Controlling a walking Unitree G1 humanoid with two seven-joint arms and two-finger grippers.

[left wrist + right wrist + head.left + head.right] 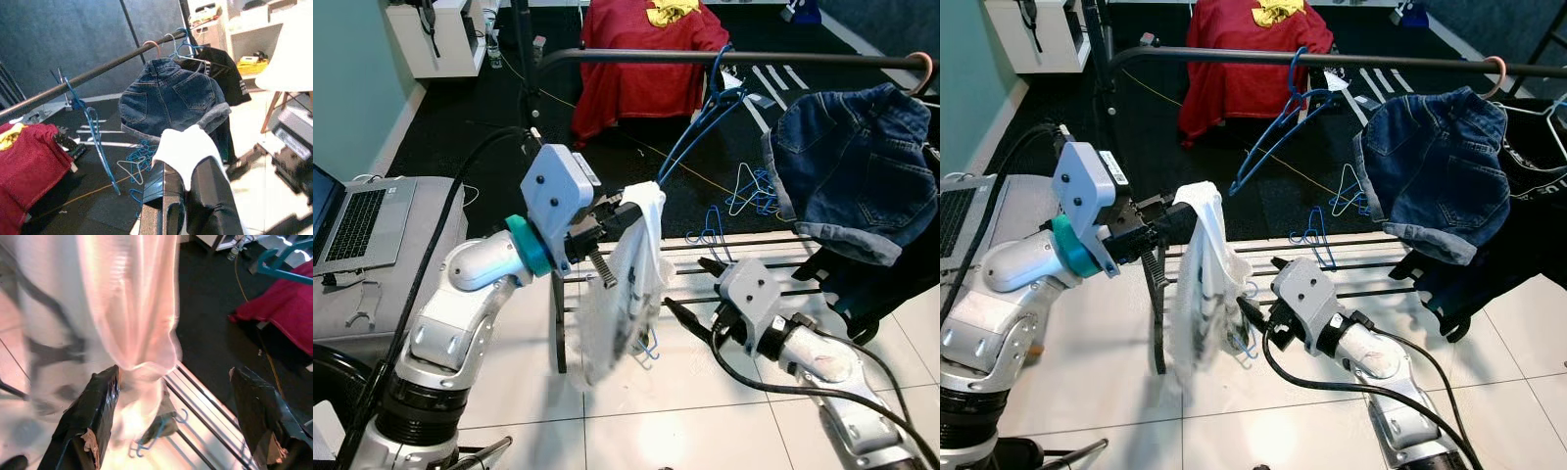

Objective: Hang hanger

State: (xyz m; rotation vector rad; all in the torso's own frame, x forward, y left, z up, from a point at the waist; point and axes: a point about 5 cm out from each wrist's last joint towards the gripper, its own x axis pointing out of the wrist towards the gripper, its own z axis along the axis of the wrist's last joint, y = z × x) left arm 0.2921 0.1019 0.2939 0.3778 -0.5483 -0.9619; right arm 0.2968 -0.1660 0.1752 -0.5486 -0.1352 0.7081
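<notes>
Tiled floor [607, 411]; left gripper [628, 208] clamps white garment [631, 284].

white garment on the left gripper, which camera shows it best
The right eye view: the white garment hangs full length from the left gripper, with the open right gripper beside it. The left eye view shows much the same. The left wrist view catches its top edge; the right wrist view shows blurred lower folds.

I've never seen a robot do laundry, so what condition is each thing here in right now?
Left end effector: shut on white garment.
White garment: hanging limp, blue hanger on the floor behind it.
Right end effector: open, beside the garment.
Rail: holds an empty blue hanger.
Denim shorts: hung on rail.
Laptop: open.
</notes>
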